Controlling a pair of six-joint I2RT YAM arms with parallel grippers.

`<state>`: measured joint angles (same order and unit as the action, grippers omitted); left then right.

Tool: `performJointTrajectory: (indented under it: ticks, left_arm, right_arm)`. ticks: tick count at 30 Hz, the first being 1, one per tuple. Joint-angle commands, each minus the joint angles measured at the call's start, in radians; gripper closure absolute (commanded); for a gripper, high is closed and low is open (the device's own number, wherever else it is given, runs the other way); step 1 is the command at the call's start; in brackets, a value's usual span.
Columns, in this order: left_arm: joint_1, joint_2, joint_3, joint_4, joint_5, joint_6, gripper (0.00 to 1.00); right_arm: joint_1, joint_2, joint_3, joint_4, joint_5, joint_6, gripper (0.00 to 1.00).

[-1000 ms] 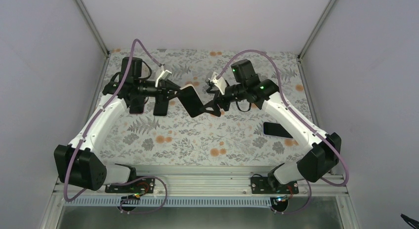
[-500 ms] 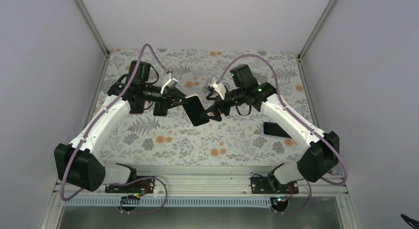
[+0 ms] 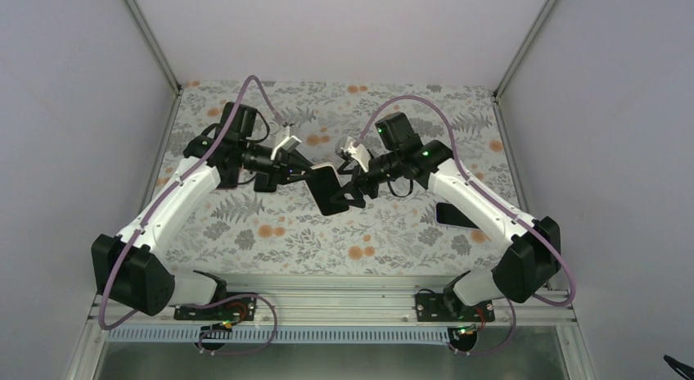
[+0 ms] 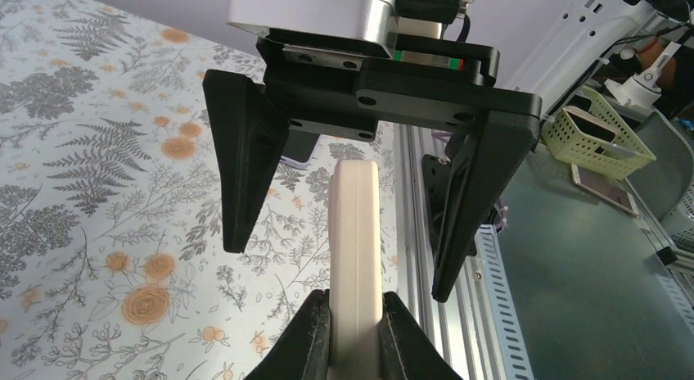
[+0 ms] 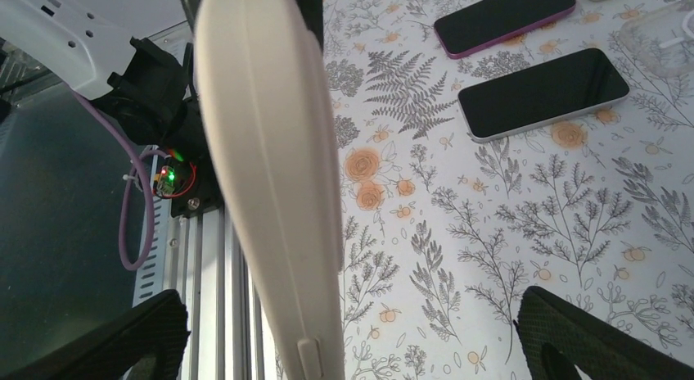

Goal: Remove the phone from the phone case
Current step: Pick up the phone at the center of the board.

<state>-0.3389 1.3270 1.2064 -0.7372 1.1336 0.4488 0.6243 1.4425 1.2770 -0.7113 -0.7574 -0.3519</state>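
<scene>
Arms: 2.
Grippers: 2, namely left gripper [image 4: 353, 306] and right gripper [image 5: 352, 296].
Phones: 4 in all.
- Off the table [image 3: 368, 232]: 1, the cased phone [image 5: 270, 151].
- Lying on the table: 3, namely purple-edged phone [image 5: 503, 20], silver-edged phone [image 5: 544, 93] and dark phone [image 3: 457, 214].

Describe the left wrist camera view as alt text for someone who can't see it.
The left gripper pinches a cream phone case, seen edge-on at the bottom of the frame and held above a floral table. Beyond it, the right gripper faces the camera, its two black fingers spread wide on either side of the case without touching it.
</scene>
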Motion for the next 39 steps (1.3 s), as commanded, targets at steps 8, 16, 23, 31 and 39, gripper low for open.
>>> performJointTrajectory:
  ticks: [8,16,23,31,39]
  left_arm:
    - [-0.022,0.019,0.055,-0.001,0.090,0.056,0.98]
    - [-0.035,0.032,0.067,-0.011,0.101,0.066,0.98]
    - [-0.046,0.034,0.077,-0.029,0.104,0.082,0.98]
    - [-0.055,0.037,0.069,-0.036,0.121,0.102,0.98]
    - [-0.062,0.043,0.076,-0.065,0.124,0.144,0.97]
  right_arm:
    - [0.036,0.004,-0.022,-0.005,-0.031,-0.034,0.09]
    - [0.052,0.023,-0.022,-0.050,-0.032,-0.059,0.20]
    - [0.057,0.024,-0.021,-0.055,-0.056,-0.069,0.28]
    - [0.068,0.032,-0.014,-0.073,-0.067,-0.080,0.36]
    - [0.069,0.049,0.018,-0.118,-0.131,-0.095,0.49]
